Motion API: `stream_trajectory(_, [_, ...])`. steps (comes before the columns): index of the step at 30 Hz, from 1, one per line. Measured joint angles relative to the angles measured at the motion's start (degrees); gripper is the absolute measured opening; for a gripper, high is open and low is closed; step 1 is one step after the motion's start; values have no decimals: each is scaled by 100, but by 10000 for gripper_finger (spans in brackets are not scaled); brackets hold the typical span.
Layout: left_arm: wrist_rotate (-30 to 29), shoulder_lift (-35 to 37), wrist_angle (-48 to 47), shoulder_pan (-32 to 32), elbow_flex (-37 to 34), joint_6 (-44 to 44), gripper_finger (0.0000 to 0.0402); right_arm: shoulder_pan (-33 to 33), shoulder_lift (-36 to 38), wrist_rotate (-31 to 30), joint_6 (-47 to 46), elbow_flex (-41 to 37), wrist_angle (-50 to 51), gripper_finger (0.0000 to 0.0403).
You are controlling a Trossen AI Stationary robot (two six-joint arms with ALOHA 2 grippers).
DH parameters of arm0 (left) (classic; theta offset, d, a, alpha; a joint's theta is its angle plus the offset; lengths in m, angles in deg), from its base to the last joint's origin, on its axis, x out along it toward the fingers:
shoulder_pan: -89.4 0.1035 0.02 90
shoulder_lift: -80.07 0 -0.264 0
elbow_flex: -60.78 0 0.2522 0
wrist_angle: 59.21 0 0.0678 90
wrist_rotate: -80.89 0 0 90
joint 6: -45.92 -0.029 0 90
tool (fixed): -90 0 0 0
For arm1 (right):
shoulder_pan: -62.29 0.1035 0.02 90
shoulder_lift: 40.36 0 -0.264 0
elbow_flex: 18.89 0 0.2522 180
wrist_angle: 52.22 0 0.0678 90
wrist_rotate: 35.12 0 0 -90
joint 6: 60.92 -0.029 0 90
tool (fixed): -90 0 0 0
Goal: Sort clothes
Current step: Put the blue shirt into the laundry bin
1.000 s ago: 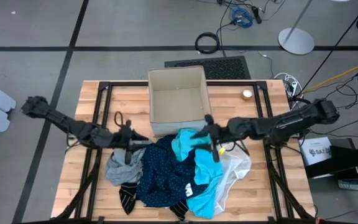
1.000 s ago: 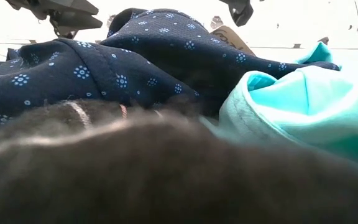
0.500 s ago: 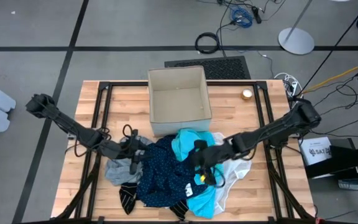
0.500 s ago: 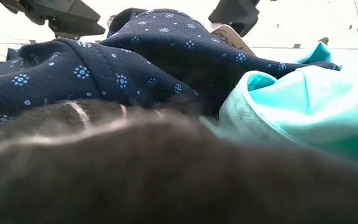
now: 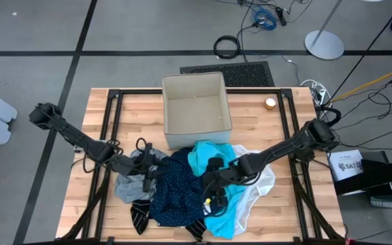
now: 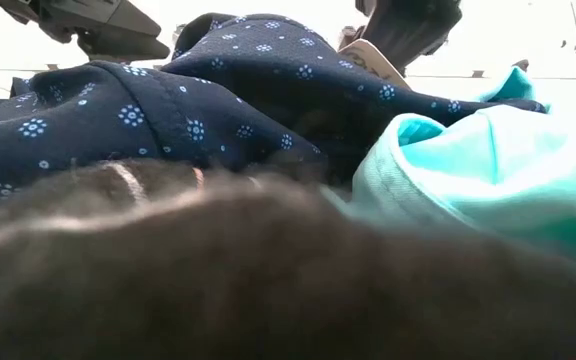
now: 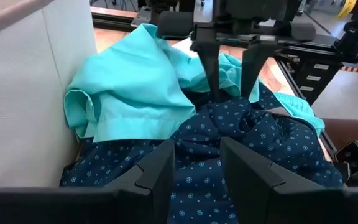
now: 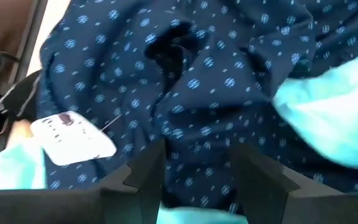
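We are judging the sorting barely begun: all garments are lying in one heap on the wooden slatted table (image 5: pixel 114 102), and the beige square fabric box (image 5: pixel 194 103) is sitting empty behind them. Going left to right: the soft grey top (image 5: pixel 129 185), with the left gripper (image 5: pixel 148 178) hovering over it, fingers apart; the navy dotted garment (image 5: pixel 179 190); the right gripper (image 5: pixel 209 194), fingers apart, coming down towards the navy fabric; the bright turquoise shirt (image 5: pixel 223 211). A white card hang tag is showing; its writing is unreadable.
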Motion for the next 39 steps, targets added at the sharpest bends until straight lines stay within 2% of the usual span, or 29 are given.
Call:
stream_trajectory(4, [4, -49, -19, 2, 0, -35, 138, -14, -149, 92, 119, 7, -493, 166])
stream_trajectory(7, [7, -137, -28, 2, 2, -19, 138, -15, -272, 93, 201, 6, -500, 159])
stream_trajectory(10, [7, -275, 29, 2, 2, -7, 138, 5, -317, 84, 181, 2, -469, 117])
stream_trajectory(14, [9, -506, 113, 2, 2, 11, 138, 99, -318, 60, 241, 3, -676, 21])
stream_trajectory(19, [75, -778, 476, 0, 2, 4, 138, 266, -292, 47, 354, 177, -652, 3])
stream_trajectory(24, [125, -843, 570, -23, 2, -2, 138, 521, -271, -324, 456, 1049, 182, 1])
stream_trajectory(30, [148, -822, 629, -22, 2, -143, 138, 919, -266, -1264, 825, 2504, 1385, 1])
stream_trajectory(35, [149, -822, 627, -22, 2, -322, 138, 1203, -265, -2027, 1292, 3680, 1934, 0])
stream_trajectory(39, [146, -822, 622, -22, 2, -388, 138, 1367, -262, -2664, 1920, 4430, 1961, 0])
